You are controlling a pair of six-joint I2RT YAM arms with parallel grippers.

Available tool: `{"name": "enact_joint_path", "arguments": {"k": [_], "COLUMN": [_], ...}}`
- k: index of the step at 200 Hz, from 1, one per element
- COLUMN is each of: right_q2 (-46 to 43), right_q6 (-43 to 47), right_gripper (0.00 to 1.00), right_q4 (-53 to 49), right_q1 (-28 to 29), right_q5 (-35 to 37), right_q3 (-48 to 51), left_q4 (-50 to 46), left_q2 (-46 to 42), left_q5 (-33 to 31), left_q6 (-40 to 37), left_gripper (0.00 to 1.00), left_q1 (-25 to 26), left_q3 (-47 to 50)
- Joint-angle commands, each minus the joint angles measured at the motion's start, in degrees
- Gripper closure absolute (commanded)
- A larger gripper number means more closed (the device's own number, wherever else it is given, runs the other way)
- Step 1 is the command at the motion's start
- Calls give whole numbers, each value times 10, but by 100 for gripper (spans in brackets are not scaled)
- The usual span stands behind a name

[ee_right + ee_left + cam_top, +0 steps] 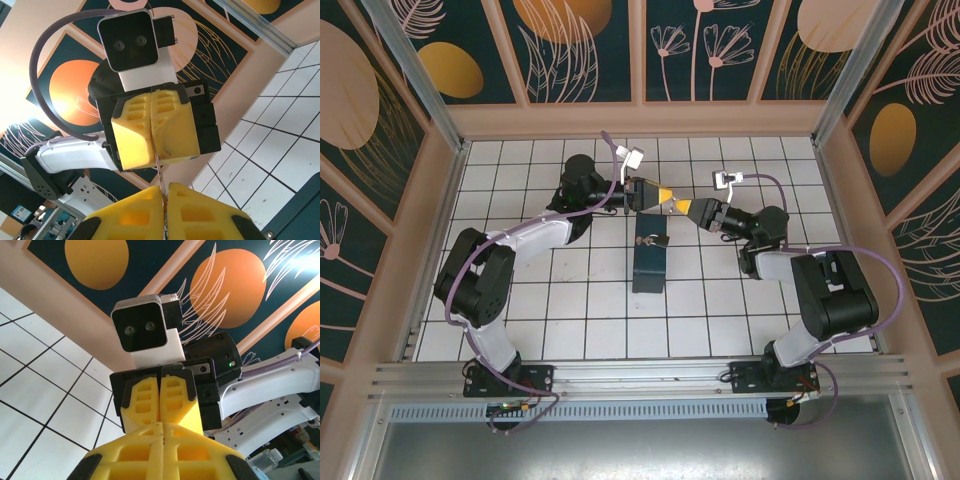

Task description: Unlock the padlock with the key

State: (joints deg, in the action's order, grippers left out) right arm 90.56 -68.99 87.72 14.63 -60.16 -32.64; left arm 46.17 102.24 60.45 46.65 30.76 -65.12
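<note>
Padlock (650, 241) lies, as far as the top view allows, near the middle of the dark box (649, 272), a little toward its far end, held by neither claw and well below both. The left claw (668, 198) and right claw (685, 208) meet tip to tip in the air above the far end of the box. The left has its yellow fingers pressed together; the right is still closing, with a slight gap visible. In the right wrist view a thin silvery sliver, judged to be the key (159, 172), runs from the seam of one pair of fingers into the seam of the other, so both claws appear to have it between their fingers at once. Very little metal shows between the tips, and which end is the blade cannot be told. Hazards from here are as follows. If either arm draws back while the other is clamped, the key may twist in the pads, bend or be pulled out askew. If both let go together, it drops to the tiled table (580, 300) or glances off the box. If the keeping claw holds the blade rather than the bow, too little will protrude to enter the keyhole. The padlock looks unsecured, so a push from the key could slide it or tip it off the box, since no claw is steadying it.
</note>
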Motion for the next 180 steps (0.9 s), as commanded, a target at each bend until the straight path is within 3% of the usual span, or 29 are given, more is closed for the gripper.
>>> {"name": "enact_joint_path", "arguments": {"k": [1, 32, 59, 74, 79, 101, 126, 151, 165, 180], "right_q2": [2, -1, -10, -16, -18, -41, -96, -147, -165, -185], "right_q6": [-9, -14, -10, -9, -9, 8, 114, 286, 351, 402], "right_gripper": [98, 100, 100, 100, 100, 100, 100, 100, 100, 100], "right_q4": [59, 61, 36, 9, -1, -69, -292, -642, -759, -849], "right_q1": [7, 7, 0, -13, -18, -42, -59, -59, -60, -60], "right_q5": [6, 1, -12, -25, -29, -46, -41, 9, 25, 34], "right_q3": [-18, -10, 14, 33, 40, 60, 54, -1, -27, -44], "left_q4": [25, -12, -108, -154, -185, -300, -390, -503, -524, -556], "left_q2": [-9, -9, -17, -30, -36, -64, -82, -71, -67, -59], "left_q5": [17, 2, -40, -71, -86, -146, -225, -327, -347, -400], "left_q6": [15, -4, -70, -106, -126, -215, -292, -362, -375, -421], "left_gripper": [100, 100, 66, 58, 48, 46, 45, 47, 48, 48], "left_q1": [16, 16, 5, -11, -16, -28, -35, -35, -28, 14], "left_q3": [10, 8, 0, -2, -5, -22, -33, -51, -47, -55]}}
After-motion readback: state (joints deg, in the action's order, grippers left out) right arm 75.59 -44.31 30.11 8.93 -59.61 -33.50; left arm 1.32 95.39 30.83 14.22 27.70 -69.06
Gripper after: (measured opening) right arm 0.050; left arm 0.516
